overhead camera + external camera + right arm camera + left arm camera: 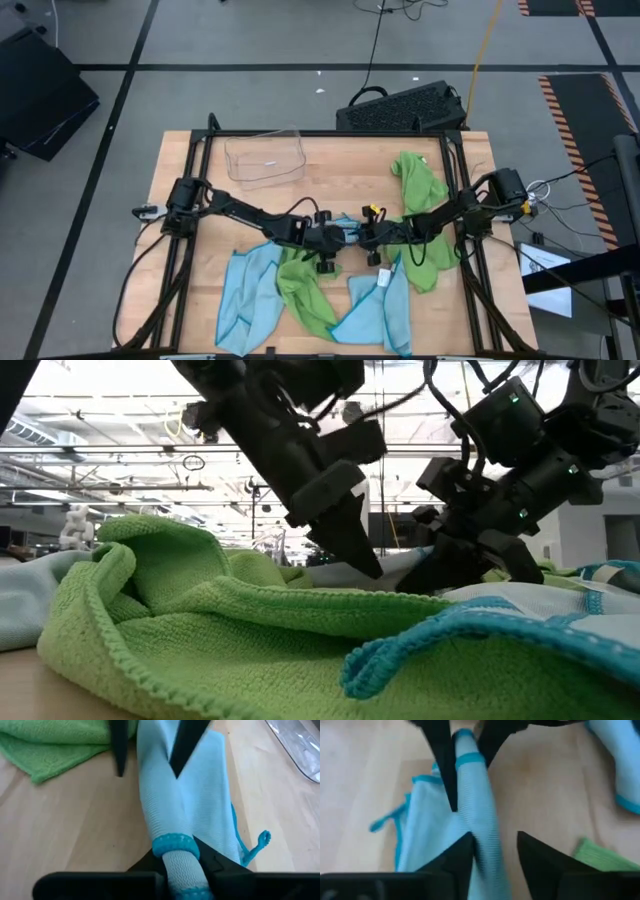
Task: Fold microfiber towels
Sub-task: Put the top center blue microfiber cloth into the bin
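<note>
A light blue microfiber towel (349, 232), gathered into a narrow strip, stretches between my two grippers at the table's middle. My right gripper (177, 865) is shut on one end of it. My left gripper (495, 845) stands open, one finger on either side of the strip. In the high view the left gripper (337, 239) and the right gripper (363, 238) nearly meet. Several other towels lie crumpled on the table: a green one (305, 285), a blue one (250, 290), a blue one with a white tag (385, 305), and a green one (420, 195) at the right. My right gripper pinches the towel's bunched, hemmed end (175, 845) between its two fingers. It comes slanting down from the table's right side, in line with the strip. The strip runs away from the fingers, and its wider part (215, 780) lies on the table. My left gripper's open fingers (462, 852) flank the same strip; whether either touches it I cannot tell.
A clear plastic tray (265, 158) stands at the far left of the table. A dark case (400, 105) lies beyond the far edge. Bare wood shows at the left (190, 270) and in the far middle of the table.
</note>
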